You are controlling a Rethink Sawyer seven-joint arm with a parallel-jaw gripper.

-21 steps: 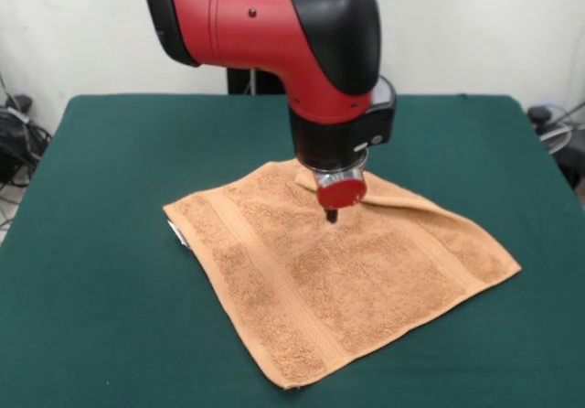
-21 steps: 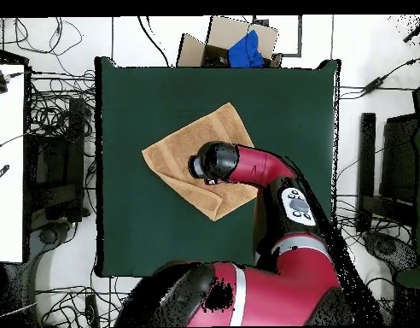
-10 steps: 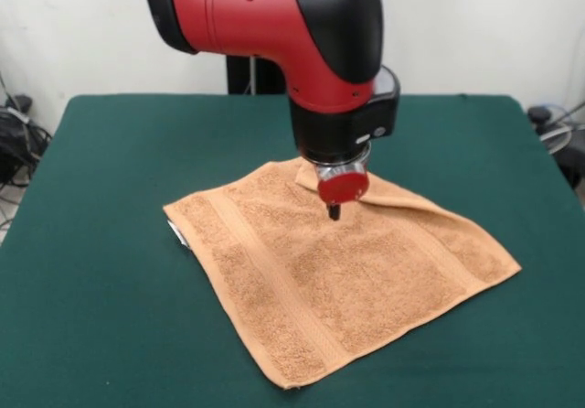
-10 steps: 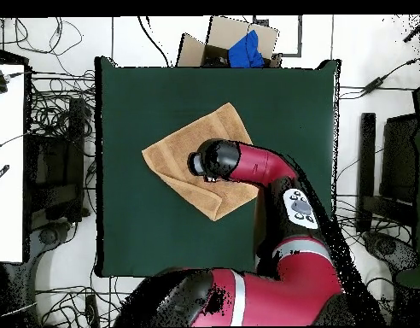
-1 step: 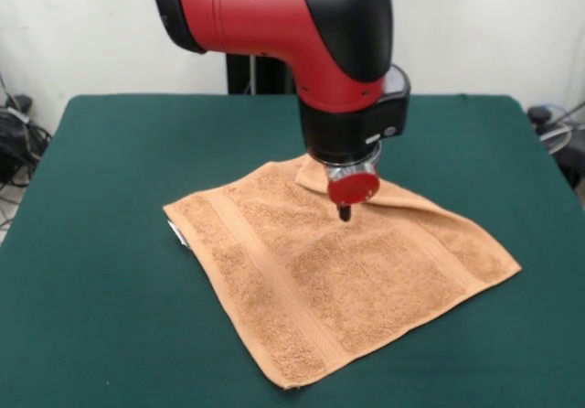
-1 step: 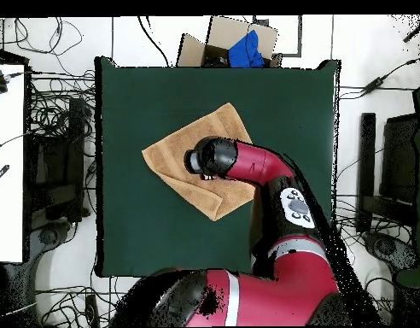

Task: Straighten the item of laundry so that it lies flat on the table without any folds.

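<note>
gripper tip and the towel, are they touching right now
Cannot tell. In the front view the gripper ends right at the towel, with no plain gap or dent. In the overhead view the arm covers that spot.

One orange towel (image 5: pixel 347 280), one green table (image 5: pixel 110 198), one red robot arm (image 5: pixel 283 24), one cardboard box (image 6: pixel 218 43)

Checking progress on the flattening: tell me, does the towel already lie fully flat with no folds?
No. In the front view the towel has its far corner folded over onto itself beside the hand.
</note>
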